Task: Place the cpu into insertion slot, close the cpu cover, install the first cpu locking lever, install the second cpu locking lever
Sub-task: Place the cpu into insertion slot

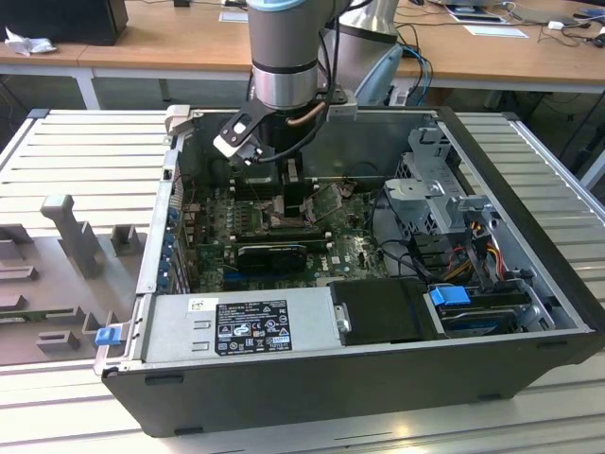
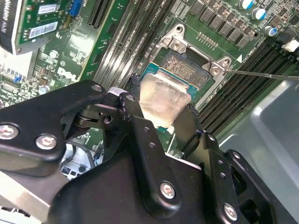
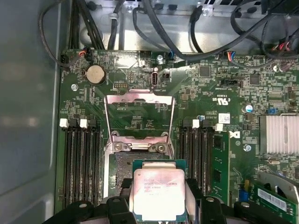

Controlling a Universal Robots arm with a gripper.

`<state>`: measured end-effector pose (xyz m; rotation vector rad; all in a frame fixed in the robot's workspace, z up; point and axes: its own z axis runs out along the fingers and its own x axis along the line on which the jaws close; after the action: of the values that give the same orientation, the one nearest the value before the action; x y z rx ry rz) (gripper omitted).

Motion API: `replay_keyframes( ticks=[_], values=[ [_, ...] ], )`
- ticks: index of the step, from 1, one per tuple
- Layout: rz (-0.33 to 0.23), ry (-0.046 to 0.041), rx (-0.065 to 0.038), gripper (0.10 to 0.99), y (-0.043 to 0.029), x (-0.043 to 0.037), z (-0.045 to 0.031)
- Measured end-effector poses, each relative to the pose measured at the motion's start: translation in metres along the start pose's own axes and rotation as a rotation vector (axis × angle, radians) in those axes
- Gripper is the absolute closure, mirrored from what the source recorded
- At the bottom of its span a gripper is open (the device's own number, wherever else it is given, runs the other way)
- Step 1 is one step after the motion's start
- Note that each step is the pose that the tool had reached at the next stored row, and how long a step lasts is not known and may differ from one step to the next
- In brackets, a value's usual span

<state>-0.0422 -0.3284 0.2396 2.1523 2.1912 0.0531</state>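
Observation:
The cpu [image 3: 160, 191] is a thin square chip with a pale silver face on a green edge, also seen in the second wrist view [image 2: 163, 98]. My gripper [image 3: 161, 212] is shut on it, a black finger [image 2: 132, 100] on each side. The chip hangs just above the near part of the insertion slot [image 3: 127, 164], whose dull pin field [image 2: 187, 67] shows beyond it. The cpu cover [image 3: 139, 99], a silver frame with a large window, stands swung open past the slot's hinge. In the exterior view my gripper [image 1: 284, 184] is low inside the open computer case.
Black memory slots [image 3: 81, 158] flank the socket on both sides. A thin metal lever rod [image 2: 261, 73] sticks out beside the socket. A black card [image 1: 274, 253], a power supply [image 1: 236, 322], a drive cage [image 1: 440, 199] and cables [image 3: 154, 28] crowd the case.

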Motion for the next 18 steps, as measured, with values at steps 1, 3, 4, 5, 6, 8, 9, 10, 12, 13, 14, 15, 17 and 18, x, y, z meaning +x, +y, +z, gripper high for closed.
replay_keyframes(
  ticks=[1, 3, 4, 5, 6, 8, 9, 10, 12, 13, 14, 15, 17, 18],
  values=[
    [-0.001, 0.0001, 0.000, 0.561, -0.0007, 0.0009, 0.0016],
    [-0.001, 0.0001, 0.000, 0.561, -0.0019, 0.0032, 0.0050],
    [-0.001, 0.0001, 0.000, 0.561, -0.0023, 0.0042, 0.0065],
    [-0.002, 0.0001, 0.000, 0.561, -0.0027, 0.0061, 0.0091],
    [-0.002, 0.0001, 0.000, 0.561, -0.0029, 0.0072, 0.0107],
    [-0.002, 0.0001, 0.000, 0.561, -0.0033, 0.0108, 0.0153],
    [-0.001, 0.0002, 0.000, 0.561, -0.0035, 0.0128, 0.0178],
    [-0.001, 0.0003, 0.000, 0.561, -0.0036, 0.0137, 0.0199],
    [-0.002, 0.0002, 0.000, 0.561, -0.0038, 0.0149, 0.0230],
    [-0.002, 0.0001, 0.000, 0.561, -0.0039, 0.0153, 0.0240],
    [-0.001, 0.0001, 0.000, 0.561, -0.0039, 0.0156, 0.0249],
    [-0.002, 0.0001, 0.000, 0.561, -0.0039, 0.0157, 0.0254],
    [-0.001, 0.0002, 0.000, 0.561, -0.0041, 0.0158, 0.0262],
    [0.000, 0.0002, 0.000, 0.561, -0.0042, 0.0159, 0.0266]
  ],
)
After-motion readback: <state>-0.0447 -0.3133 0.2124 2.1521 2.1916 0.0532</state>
